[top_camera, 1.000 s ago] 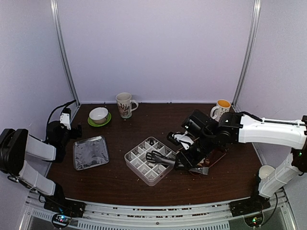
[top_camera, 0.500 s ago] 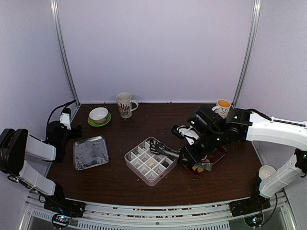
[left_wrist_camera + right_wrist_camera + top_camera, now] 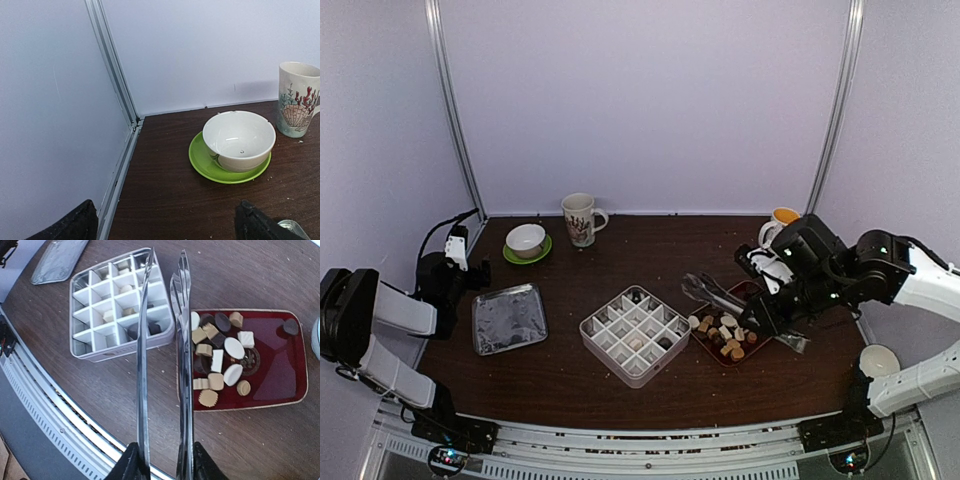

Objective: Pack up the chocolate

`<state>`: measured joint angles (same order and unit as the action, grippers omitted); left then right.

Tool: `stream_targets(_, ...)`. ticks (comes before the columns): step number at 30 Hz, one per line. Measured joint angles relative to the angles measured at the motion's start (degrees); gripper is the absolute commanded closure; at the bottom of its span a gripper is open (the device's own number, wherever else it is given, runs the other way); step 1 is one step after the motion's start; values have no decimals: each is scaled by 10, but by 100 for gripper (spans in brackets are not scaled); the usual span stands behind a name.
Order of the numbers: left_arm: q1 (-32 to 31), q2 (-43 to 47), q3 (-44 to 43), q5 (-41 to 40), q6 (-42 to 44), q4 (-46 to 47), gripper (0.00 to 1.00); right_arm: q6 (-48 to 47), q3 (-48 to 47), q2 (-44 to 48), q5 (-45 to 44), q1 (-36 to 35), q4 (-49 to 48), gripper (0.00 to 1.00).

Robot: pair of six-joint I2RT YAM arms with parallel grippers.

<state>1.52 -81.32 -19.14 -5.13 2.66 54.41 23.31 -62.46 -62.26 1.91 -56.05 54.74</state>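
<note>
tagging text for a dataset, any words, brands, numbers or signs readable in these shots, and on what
No readable text in any view.
Mug: a shell and coral picture only, no words.
Red tray: a dark ornate mark near its middle, too blurred to read as lettering.

table (image 3: 570, 385) was dark brown wood | back left stood green saucer (image 3: 200, 162), shell-print mug (image 3: 579, 219) | back right – orange-lined mug (image 3: 786, 216) | left lay silver tray (image 3: 509, 318) | centre – white divided box (image 3: 608, 358), red tray (image 3: 280, 380) just beside it
</note>
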Motion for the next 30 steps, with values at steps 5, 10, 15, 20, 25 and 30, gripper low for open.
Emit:
stream_targets(5,0,0,0,0,0,0,2,14,34,34,-9,23,43,66)
stream_targets(10,0,0,0,0,0,0,2,26,48,58,-14,39,66,66)
stream_targets(15,0,0,0,0,0,0,2,49,75,65,-14,57,85,66)
stream_targets(20,0,0,0,0,0,0,2,61,89,79,-14,66,99,68)
stream_targets(25,0,0,0,0,0,0,2,66,92,78,-14,70,107,68)
stream_targets(30,0,0,0,0,0,0,2,67,93,75,-14,73,112,68)
